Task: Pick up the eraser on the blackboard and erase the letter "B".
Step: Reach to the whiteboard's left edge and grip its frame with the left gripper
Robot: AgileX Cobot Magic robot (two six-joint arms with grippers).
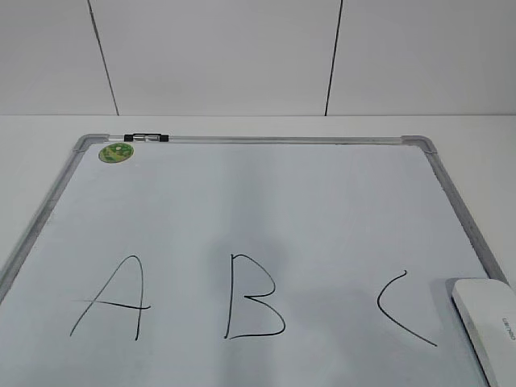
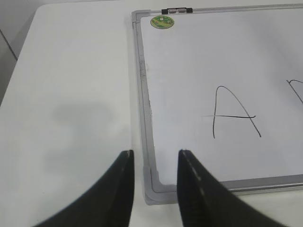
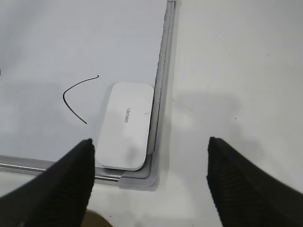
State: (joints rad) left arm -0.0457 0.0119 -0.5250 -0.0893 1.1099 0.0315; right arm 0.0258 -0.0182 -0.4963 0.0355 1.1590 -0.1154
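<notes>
**What the views cut off or leave unclear**

In the exterior view, the eraser (image 1: 488, 322) is cut by the right and bottom edges, and its small grey lettering is too small to read. The blackboard (image 1: 266, 141) loses its near edge and both near corners below the frame. No gripper appears in this view.

In the left wrist view, the letter "B" (image 2: 297, 87) is cut by the right edge; only the top of its upright stroke and the start of its upper loop show. The print on the green sticker (image 2: 162, 21) is too small to tell.

In the right wrist view, the right gripper (image 3: 149, 146) shows only its fingertips; the bottom edge cuts the rest.
</notes>
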